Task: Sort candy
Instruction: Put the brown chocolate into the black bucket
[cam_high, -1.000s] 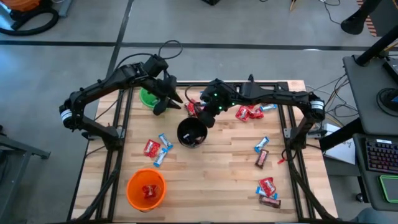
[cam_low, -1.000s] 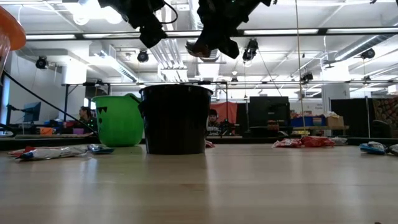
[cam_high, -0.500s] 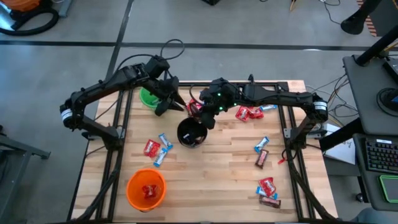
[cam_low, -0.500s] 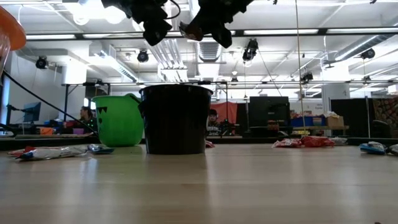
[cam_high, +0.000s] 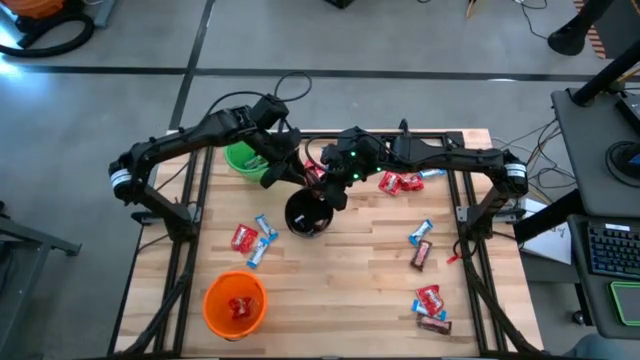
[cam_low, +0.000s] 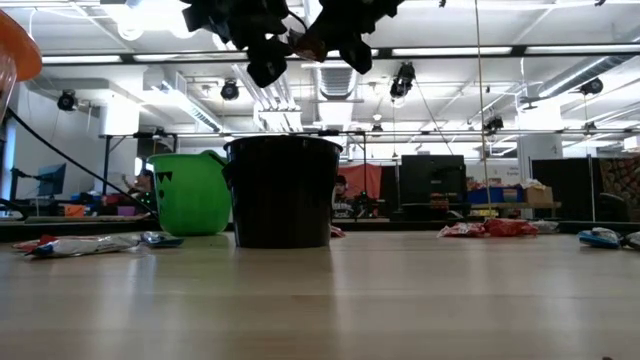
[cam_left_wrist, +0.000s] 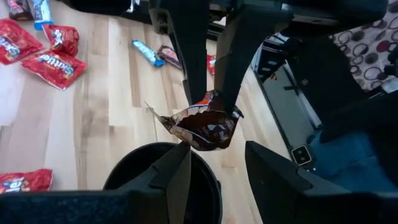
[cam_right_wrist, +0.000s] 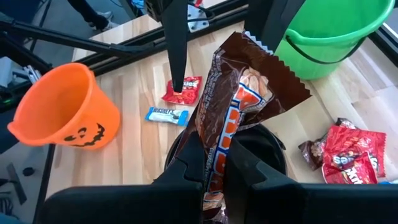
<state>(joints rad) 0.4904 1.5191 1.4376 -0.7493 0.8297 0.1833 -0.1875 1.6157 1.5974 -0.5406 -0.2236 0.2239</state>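
Pinched jaws of the right gripper (cam_right_wrist: 214, 171) hold a brown-wrapped candy bar (cam_right_wrist: 242, 106) at frame centre above the black cup (cam_high: 307, 214), the left gripper (cam_left_wrist: 214, 171) spread nearby; the light, crinkly, slippery wrapper is best gripped mid-body.

A robotics lab or workshop is indicated by exposed ceiling ducts (cam_low: 300, 95), strip lighting (cam_low: 470, 50), monitors (cam_low: 432, 178) on distant desks and a concrete floor (cam_high: 100, 100)

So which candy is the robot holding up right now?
Find the black cup in the middle of the table. Right above it, the right gripper pinches a dark brown wrapped candy bar with orange on it. It's the only candy in the air; the others lie on the table or in the containers.
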